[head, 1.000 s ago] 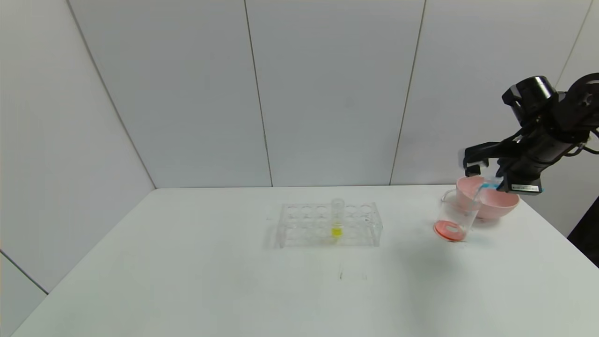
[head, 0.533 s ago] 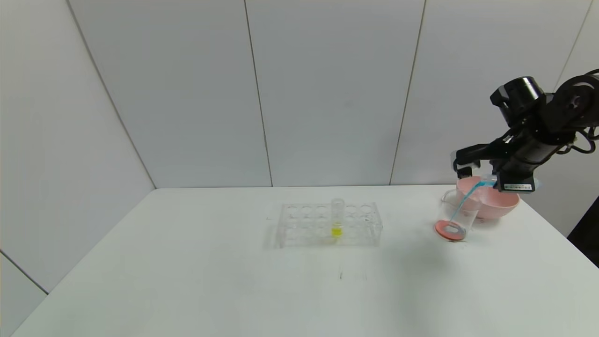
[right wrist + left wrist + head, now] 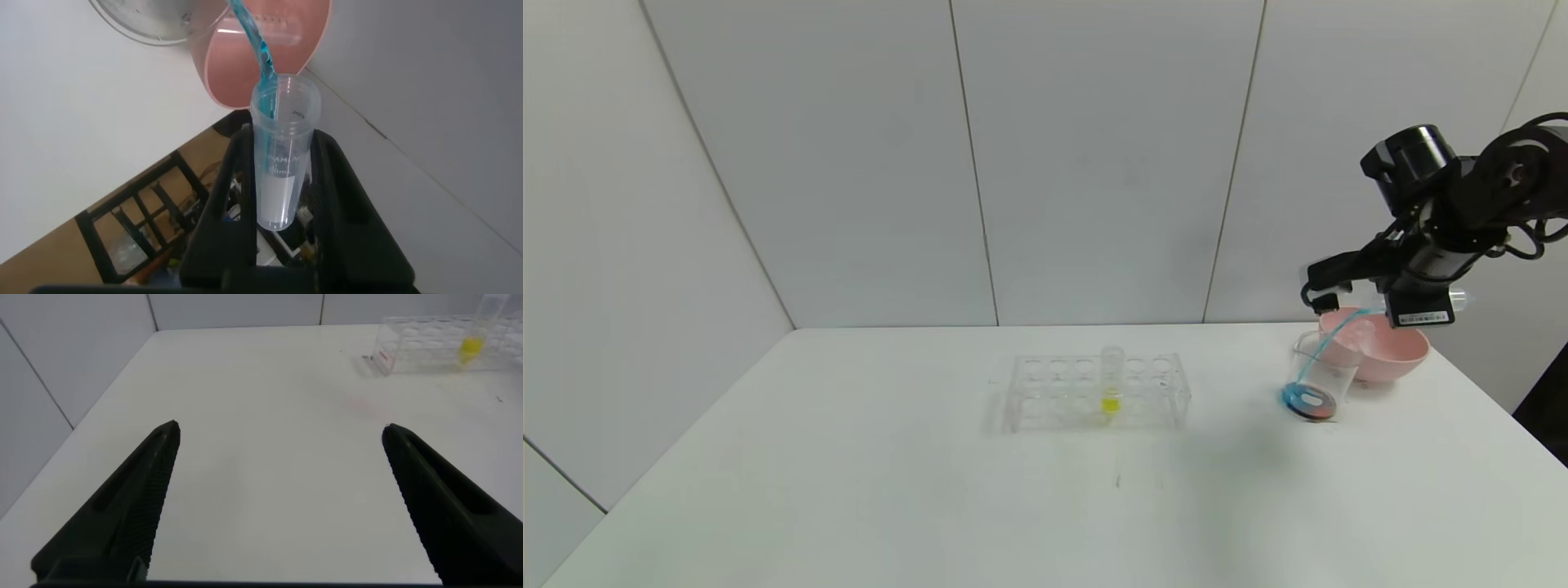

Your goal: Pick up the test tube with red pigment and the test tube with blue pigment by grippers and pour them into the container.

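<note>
My right gripper [image 3: 1376, 298] is shut on the test tube with blue pigment [image 3: 1456, 300], held tilted above the container [image 3: 1319, 377], a clear beaker. A thin blue stream [image 3: 1311, 359] runs from the tube's mouth into the beaker, whose bottom holds red and blue liquid [image 3: 1308, 402]. In the right wrist view the tube [image 3: 279, 155] sits between the gripper's [image 3: 282, 139] black fingers, nearly drained, with the stream [image 3: 260, 49] leaving its mouth. The test tube with red pigment lies in the pink bowl. My left gripper [image 3: 280, 437] is open and empty over the table's left part.
A pink bowl [image 3: 1388, 351] stands just behind the beaker, near the table's right edge. A clear tube rack [image 3: 1062, 394] at mid-table holds a tube with yellow liquid [image 3: 1111, 384]; the rack also shows in the left wrist view [image 3: 425, 351].
My right gripper has risen and shifted left while tipping the tube further. The blue stream began, and the red liquid in the beaker's bottom has turned partly blue.
</note>
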Controlling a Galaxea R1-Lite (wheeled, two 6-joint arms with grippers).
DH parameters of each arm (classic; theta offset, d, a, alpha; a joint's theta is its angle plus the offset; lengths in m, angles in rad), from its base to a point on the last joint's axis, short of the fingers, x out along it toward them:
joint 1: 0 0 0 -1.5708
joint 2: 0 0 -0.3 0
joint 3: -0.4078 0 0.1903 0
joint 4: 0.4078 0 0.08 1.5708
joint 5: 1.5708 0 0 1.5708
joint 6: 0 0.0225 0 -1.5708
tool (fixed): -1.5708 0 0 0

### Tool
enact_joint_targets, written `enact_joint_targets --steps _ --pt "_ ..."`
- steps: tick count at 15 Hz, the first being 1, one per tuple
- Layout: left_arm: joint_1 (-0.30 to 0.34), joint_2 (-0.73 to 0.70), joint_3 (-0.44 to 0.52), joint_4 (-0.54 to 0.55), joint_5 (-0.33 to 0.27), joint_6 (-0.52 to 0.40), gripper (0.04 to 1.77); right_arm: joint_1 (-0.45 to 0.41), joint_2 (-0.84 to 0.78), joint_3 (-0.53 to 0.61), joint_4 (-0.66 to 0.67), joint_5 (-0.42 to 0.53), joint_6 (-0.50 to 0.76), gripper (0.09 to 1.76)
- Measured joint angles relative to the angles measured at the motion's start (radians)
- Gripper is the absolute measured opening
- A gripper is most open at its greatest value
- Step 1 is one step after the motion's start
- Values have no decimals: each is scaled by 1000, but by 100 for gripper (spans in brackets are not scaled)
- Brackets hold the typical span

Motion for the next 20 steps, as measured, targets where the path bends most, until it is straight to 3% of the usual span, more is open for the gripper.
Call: enact_joint_targets --steps 6,20 --pt "0 0 0 0 0 0 176 38 -6 0 -26 -139 -91 46" --pt "0 0 0 0 0 0 176 83 -26 0 1 -179 -87 46"
